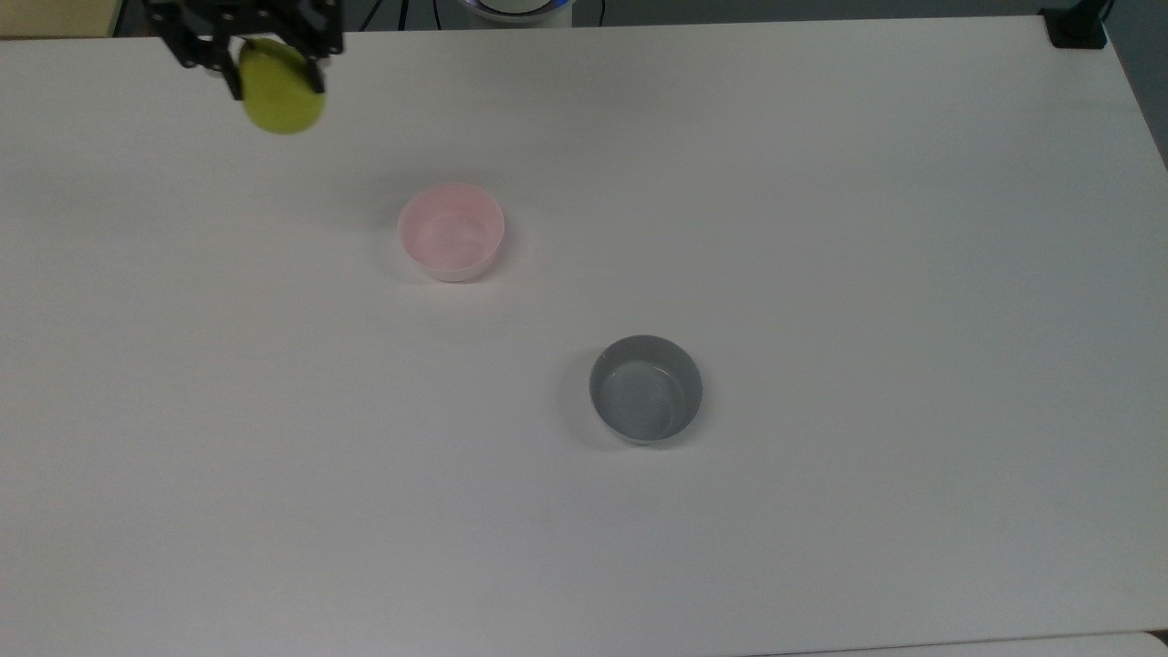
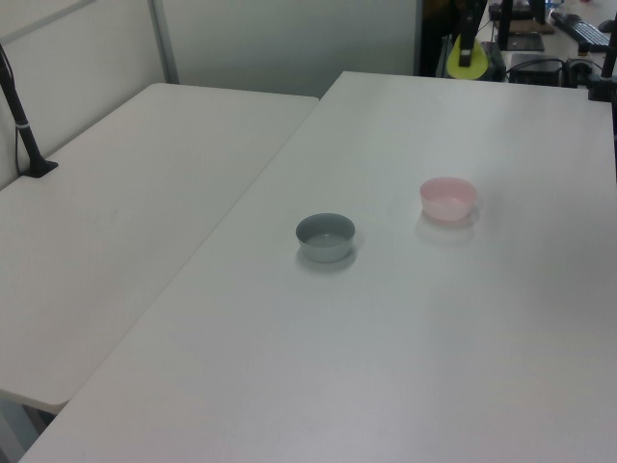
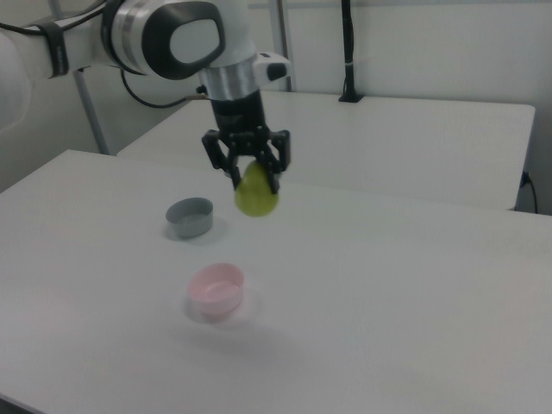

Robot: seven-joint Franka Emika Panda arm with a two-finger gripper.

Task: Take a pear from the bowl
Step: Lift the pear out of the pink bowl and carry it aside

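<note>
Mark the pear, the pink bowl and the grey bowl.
pear (image 3: 256, 195), right view, on its rounded lower body.
pink bowl (image 1: 451, 230), top view, on its inner floor.
grey bowl (image 1: 645, 391), top view, on its inner floor.

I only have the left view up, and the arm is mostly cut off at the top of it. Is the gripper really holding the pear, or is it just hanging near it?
Observer: It is holding it. In the right view the gripper has a finger on either side of the pear, which hangs well above the table.
Operator: Is anything left in the pink bowl?
Observer: No. The top view looks straight into the bowl, and its inside is bare pink.
Operator: And the grey bowl?
Observer: Also empty in the top view, standing apart from the pink one, toward the top view's lower right.
</note>
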